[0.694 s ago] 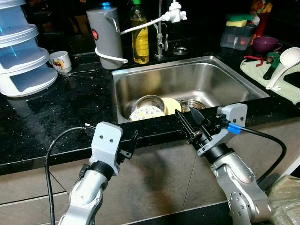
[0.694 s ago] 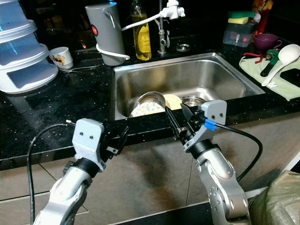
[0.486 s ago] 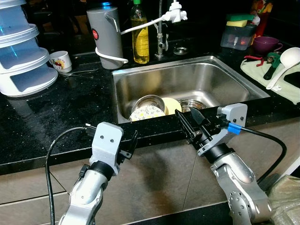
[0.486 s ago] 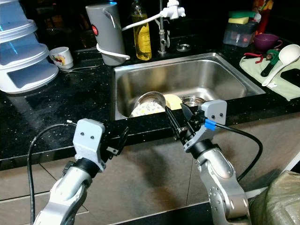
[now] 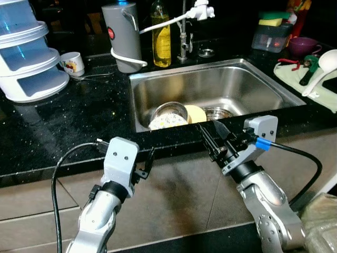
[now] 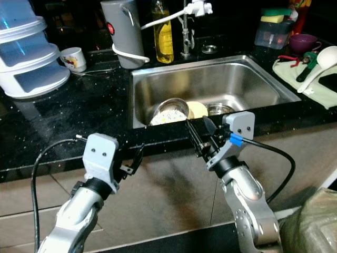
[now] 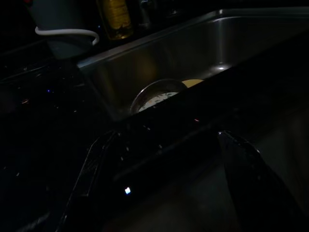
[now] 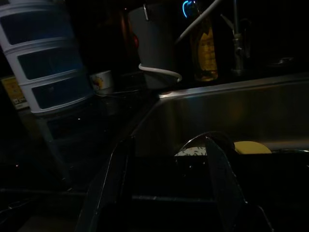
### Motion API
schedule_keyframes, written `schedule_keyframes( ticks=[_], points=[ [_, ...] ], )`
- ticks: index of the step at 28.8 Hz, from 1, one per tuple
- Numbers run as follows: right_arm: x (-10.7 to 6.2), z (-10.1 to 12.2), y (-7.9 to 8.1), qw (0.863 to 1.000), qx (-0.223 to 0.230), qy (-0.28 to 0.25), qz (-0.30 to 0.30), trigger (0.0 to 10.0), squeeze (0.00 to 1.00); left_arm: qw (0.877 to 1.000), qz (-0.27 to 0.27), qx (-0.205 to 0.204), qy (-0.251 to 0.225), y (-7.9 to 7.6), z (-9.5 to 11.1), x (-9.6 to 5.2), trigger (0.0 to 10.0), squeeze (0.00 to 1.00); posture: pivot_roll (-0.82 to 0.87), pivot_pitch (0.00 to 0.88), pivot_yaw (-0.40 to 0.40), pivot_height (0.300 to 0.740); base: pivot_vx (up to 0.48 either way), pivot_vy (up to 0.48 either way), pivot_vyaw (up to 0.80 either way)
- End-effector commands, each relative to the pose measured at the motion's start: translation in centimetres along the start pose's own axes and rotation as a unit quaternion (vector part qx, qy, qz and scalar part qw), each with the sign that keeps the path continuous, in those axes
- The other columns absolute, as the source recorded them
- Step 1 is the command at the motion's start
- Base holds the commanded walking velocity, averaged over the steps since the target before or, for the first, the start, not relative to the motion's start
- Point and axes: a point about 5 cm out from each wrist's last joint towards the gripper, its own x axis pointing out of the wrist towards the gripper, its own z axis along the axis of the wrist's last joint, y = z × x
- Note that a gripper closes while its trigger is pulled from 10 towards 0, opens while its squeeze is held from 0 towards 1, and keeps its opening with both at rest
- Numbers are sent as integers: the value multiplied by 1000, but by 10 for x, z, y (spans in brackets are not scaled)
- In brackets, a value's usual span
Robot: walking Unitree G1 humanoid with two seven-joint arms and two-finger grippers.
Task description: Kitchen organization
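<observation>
Both pincers are hovering empty before the black bench [image 5: 63, 126], the right pincer [image 5: 213, 138] and left pincer [image 7: 164, 179] each spread apart. Dishes [image 5: 169, 115] are lying in the sink [image 5: 210, 84] just beyond.

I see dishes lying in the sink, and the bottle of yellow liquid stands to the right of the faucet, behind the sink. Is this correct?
Not quite. The bottle of yellow liquid stands to the left of the faucet, between it and the grey jug, as the left eye view shows. The rest is right: dishes lie in the sink, and the bottle is behind it.
</observation>
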Motion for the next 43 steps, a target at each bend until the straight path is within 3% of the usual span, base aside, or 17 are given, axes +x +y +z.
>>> schedule_keyframes(
  ticks=[1,13,27,35,43],
  points=[
    [1,-2,1,1000,2,7,4,10000,0,1000,-5,3,13,-1,-4,0,10000,0,-64,0,64,740,-345,0,0],
    [1,-4,1,1000,0,11,8,10000,0,1000,-8,-1,14,-1,-5,1,10000,0,-67,0,62,740,-333,0,0],
    [1,-3,1,1000,-17,19,14,10000,0,1000,8,-1,25,13,-12,7,10000,0,-71,0,61,740,0,0,0],
    [-1,-3,-6,999,-34,25,14,10000,0,999,18,12,37,26,-20,11,10000,0,-72,0,59,740,0,0,797],
    [-3,-2,-8,999,-30,24,23,10000,0,999,-6,28,36,18,-22,12,10000,0,-75,0,61,740,0,0,800]
  ],
)
